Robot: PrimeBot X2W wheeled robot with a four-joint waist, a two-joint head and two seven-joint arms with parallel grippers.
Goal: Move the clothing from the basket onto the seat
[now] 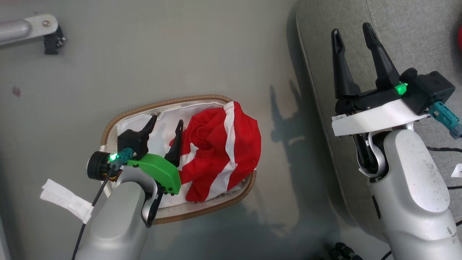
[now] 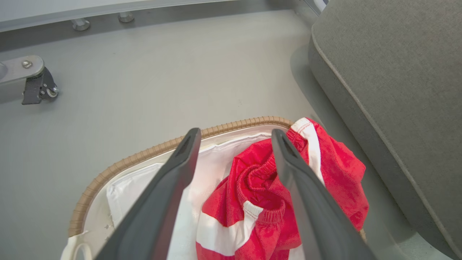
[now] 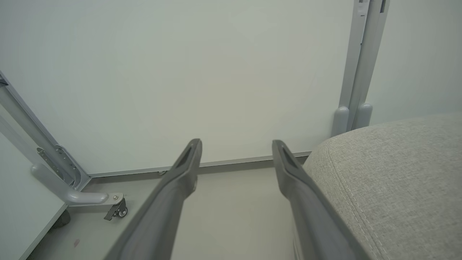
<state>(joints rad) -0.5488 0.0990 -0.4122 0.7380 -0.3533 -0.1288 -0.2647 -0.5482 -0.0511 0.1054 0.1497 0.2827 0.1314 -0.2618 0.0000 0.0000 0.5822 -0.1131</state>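
A pale grey floor (image 1: pixel 180 54) lies under everything, and the basket (image 1: pixel 162 103) stands on it just beside the seat (image 1: pixel 415 36), apart from it. In the head view the oval basket has its long axis running left to right. The clothing (image 1: pixel 220 151) is in the basket's right half, the half nearer the seat. It is a crumpled red heap, longer up and down that view than across, so it lies crosswise to the basket. Its right edge hangs over the woven rim. A white liner (image 1: pixel 126 124) shows in the left half.

The left gripper (image 1: pixel 167 120) hangs over the basket with its fingers spread and nothing between them. Its right finger is at the heap's left edge; I cannot tell if it touches. The right gripper (image 1: pixel 351 29) is over the seat, just in from its left edge, also spread and empty.

The left wrist view shows a thing the head view does not: a gathered elastic band, curled and facing the camera, with the white stripe running away toward the far rim. The right wrist view adds a plain pale wall panel (image 3: pixel 180 72) and a small caster (image 3: pixel 119 209) on a metal foot.
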